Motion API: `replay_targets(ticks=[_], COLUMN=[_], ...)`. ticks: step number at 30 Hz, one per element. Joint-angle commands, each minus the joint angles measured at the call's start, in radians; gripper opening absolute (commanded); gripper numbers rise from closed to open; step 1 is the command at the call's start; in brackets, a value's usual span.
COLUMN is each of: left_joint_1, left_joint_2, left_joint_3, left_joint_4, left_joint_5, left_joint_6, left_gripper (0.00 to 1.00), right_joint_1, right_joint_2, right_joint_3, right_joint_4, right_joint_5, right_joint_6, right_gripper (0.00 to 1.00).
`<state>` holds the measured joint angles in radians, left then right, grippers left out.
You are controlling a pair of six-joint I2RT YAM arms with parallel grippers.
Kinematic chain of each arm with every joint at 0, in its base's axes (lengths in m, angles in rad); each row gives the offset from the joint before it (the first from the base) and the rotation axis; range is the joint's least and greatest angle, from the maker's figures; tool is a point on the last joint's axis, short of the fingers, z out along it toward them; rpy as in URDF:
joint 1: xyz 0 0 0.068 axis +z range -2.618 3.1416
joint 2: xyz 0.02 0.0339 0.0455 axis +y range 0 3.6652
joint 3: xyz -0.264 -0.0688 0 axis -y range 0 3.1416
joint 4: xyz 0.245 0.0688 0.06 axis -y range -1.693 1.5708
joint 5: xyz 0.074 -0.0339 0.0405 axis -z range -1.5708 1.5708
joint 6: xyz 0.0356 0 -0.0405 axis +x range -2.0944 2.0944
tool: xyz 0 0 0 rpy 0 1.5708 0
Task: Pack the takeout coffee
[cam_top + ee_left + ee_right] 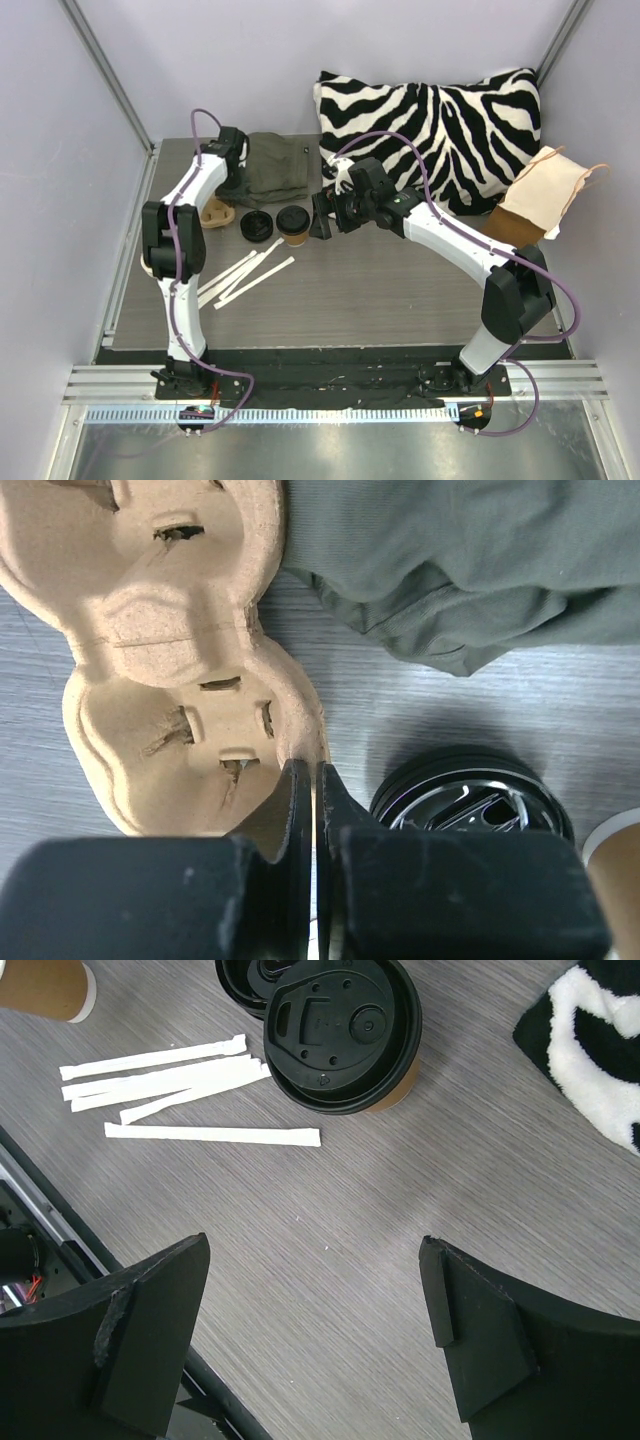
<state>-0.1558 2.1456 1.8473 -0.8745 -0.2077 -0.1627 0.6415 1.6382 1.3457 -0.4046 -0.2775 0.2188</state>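
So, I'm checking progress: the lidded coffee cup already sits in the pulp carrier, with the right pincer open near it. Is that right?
Not quite. The lidded coffee cup stands on the table, not in the pulp carrier; a loose black lid lies between them, as the top view shows. The right pincer is indeed open near it.

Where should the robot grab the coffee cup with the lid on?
Grip the tan paper wall of the coffee cup, just under its black lid, coming sideways from the right. It stands upright and the lid overhangs, so a pinch from above would probably catch only the lid. A loose lid crowds its left; the open right gripper faces its free side.
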Motion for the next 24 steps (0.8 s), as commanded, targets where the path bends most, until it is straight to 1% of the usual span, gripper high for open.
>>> replay_targets(ticks=[1,6,10,14,21,24], left_joint_1=[0.021,0.022,0.022,0.021,0.022,0.021], left_joint_2=[-0.081,-0.157,-0.21,-0.239,-0.247,-0.269], left_joint_3=[-0.028,-0.08,-0.091,-0.108,-0.131,-0.143], left_joint_4=[-0.021,-0.004,-0.008,-0.003,0.006,0.034], left_joint_5=[0.033,0.039,0.027,0.013,-0.032,-0.077], left_joint_6=[0.043,0.06,0.077,0.095,0.141,0.158], left_gripper=[0.0,0.0,0.0,0.0,0.0,0.0], right_joint_1=[-0.002,0.0,0.001,0.0,0.0,0.0], right_joint_2=[-0.026,-0.023,-0.018,-0.017,-0.014,-0.015], right_joint_3=[0.027,0.03,0.033,0.035,0.035,0.035], right_joint_4=[0.043,0.049,0.05,0.053,0.056,0.058], right_joint_5=[-0.02,-0.035,-0.04,-0.046,-0.051,-0.051], right_joint_6=[0.014,0.022,0.025,0.027,0.03,0.028], right_gripper=[0.95,0.95,0.95,0.95,0.95,0.95])
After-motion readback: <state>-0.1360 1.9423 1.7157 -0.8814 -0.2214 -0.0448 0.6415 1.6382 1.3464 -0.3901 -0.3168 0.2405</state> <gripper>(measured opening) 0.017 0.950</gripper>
